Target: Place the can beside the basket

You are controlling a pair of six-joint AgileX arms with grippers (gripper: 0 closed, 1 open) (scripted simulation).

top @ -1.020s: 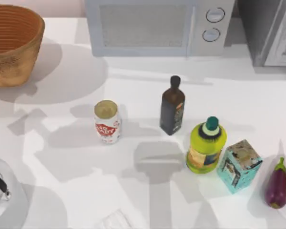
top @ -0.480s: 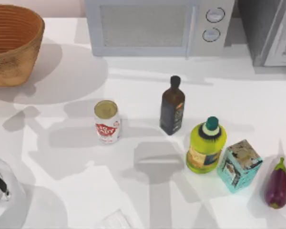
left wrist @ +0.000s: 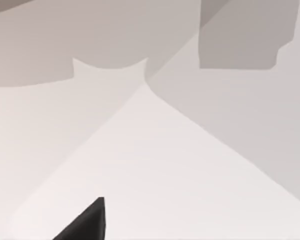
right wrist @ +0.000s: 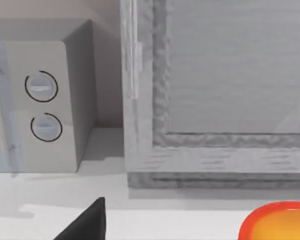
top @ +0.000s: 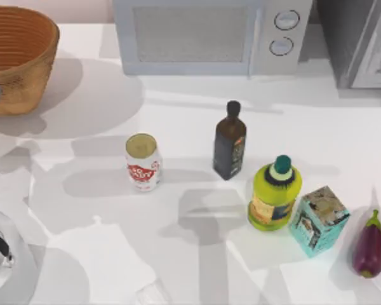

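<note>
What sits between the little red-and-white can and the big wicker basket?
Nothing: in the top view, bare white table, crossed by shadows, separates the can from the basket.

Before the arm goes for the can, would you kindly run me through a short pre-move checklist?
1. Can upright on the table, nothing on it: ok.
2. Room around the can; dark bottle stands apart to its right: ok.
3. Bare table beside the basket for the drop: ok.
4. Left tool open: cannot tell.
5. Right tool open: cannot tell.
6. Can already beside the basket: not ok.
</note>
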